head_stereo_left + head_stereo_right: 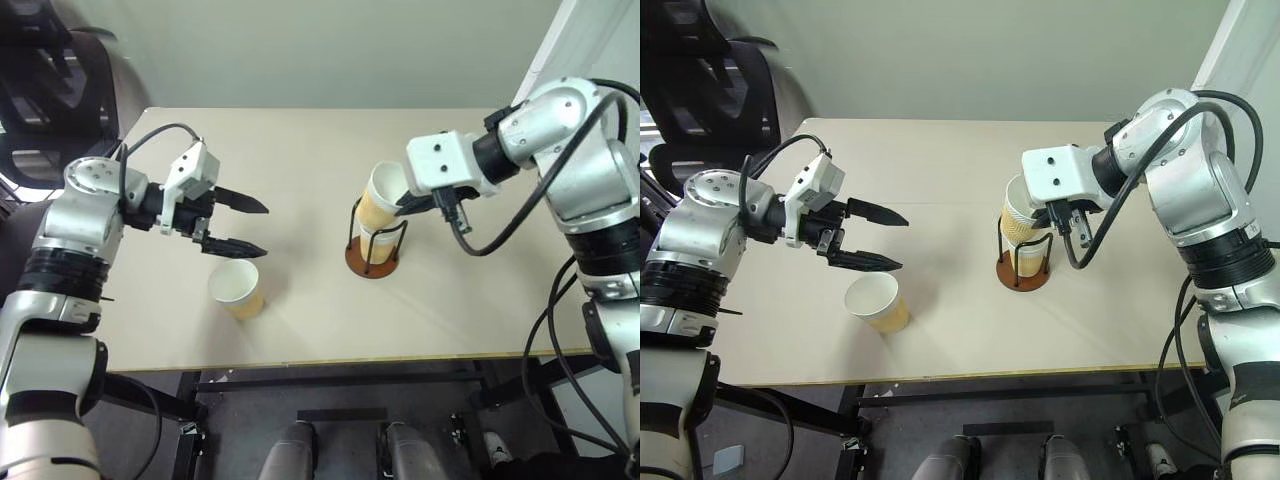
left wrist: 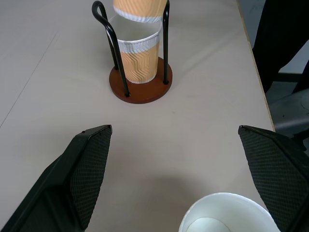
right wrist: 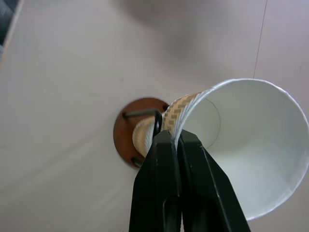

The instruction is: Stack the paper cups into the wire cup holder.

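Cup bottom-cropped, left wrist view

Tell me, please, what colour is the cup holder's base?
Reddish-brown base, clearest in the left wrist view.

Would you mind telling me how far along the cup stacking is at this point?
One cup already sits in the wire cup holder. The right gripper is shut on the rim of a second cup, tilted over the holder, not yet seated. The third cup stands on the table beneath the open left gripper.
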Controlling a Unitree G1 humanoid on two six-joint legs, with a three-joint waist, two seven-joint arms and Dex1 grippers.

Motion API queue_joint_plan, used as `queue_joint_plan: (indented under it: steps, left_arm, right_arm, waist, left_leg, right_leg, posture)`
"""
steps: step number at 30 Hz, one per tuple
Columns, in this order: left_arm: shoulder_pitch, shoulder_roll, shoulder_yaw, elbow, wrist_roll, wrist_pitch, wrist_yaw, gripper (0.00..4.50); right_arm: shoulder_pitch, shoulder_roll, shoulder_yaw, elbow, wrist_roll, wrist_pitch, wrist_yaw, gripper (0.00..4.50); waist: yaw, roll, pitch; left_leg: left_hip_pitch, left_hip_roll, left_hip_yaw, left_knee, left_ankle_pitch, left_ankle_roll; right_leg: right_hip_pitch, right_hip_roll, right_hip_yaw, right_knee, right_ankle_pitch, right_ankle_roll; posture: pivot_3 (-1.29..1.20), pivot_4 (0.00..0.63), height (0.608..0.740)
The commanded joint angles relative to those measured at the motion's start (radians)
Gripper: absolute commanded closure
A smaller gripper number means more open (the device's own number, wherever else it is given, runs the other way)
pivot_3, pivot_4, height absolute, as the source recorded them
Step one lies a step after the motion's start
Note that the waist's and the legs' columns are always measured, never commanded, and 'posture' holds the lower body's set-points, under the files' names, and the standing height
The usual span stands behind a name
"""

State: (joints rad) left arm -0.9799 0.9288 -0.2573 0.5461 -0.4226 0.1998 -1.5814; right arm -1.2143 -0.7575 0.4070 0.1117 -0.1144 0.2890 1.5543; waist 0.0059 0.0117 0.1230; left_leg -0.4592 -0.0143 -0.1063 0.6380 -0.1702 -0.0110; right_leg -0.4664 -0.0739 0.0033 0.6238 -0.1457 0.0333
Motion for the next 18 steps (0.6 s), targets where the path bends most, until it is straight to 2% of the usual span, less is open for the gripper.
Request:
queue_joint_plan:
  steps: [1, 14, 17, 18]
  left_arm:
    - [-0.011, 0.026, 0.017, -0.019, -0.018, -0.012, -0.033, 0.00]
    - [-0.014, 0.022, 0.027, -0.051, -0.015, 0.015, -0.033, 0.00]
    - [-0.016, 0.021, 0.028, -0.057, -0.014, 0.022, -0.033, 0.00]
    - [-0.017, 0.020, 0.029, -0.058, -0.013, 0.023, -0.033, 0.00]
  right_arm:
    - [-0.020, -0.007, -0.004, 0.017, -0.021, -0.057, -0.009, 4.49]
    - [-0.016, 0.006, 0.016, 0.075, -0.071, -0.163, 0.014, 4.49]
    - [-0.014, 0.021, 0.013, 0.066, -0.069, -0.150, 0.016, 3.93]
    - [-0.014, 0.024, 0.012, 0.063, -0.069, -0.147, 0.017, 3.62]
  waist:
    - [0.000, 0.000, 0.000]
    - [0.000, 0.000, 0.000]
    - [0.000, 0.000, 0.000]
    - [0.000, 0.000, 0.000]
  left_leg:
    - [0.000, 0.000, 0.000, 0.000, 0.000, 0.000]
    - [0.000, 0.000, 0.000, 0.000, 0.000, 0.000]
    - [0.000, 0.000, 0.000, 0.000, 0.000, 0.000]
    - [0.000, 0.000, 0.000, 0.000, 0.000, 0.000]
  right_leg:
    - [0.000, 0.000, 0.000, 0.001, 0.000, 0.000]
    - [-0.001, 0.000, 0.000, 0.001, 0.000, -0.001]
    - [-0.001, 0.000, 0.000, 0.001, 0.000, -0.001]
    - [-0.001, 0.000, 0.000, 0.001, 0.000, -0.001]
  posture:
    - [0.00, 0.150, 0.740]
    - [0.00, 0.150, 0.740]
    - [0.00, 0.150, 0.740]
    - [0.00, 0.150, 0.740]
